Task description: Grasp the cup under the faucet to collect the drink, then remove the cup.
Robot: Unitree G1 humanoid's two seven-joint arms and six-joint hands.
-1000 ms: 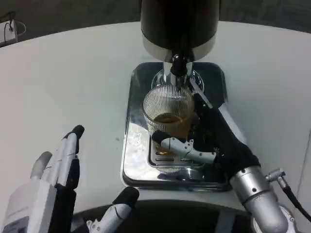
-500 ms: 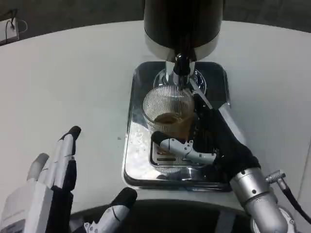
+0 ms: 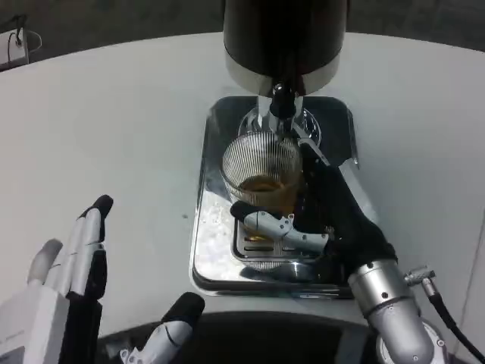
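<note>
Since prev. frames, left hand (image 3: 64, 296) has shifted slightly toward the pic's left edge; it hovers w/ fingers spread, holding nothing. Right hand (image 3: 326, 220) stays wrapped round the cup (image 3: 261, 178), thumb across its near side, fingers on the far right side. Cup is ribbed clear glass w/ amber drink inside, upright on the chrome drip tray (image 3: 216, 250), directly beneath the faucet (image 3: 282, 102) of the black dispenser (image 3: 284, 38). White table (image 3: 114, 136) all round.
</note>
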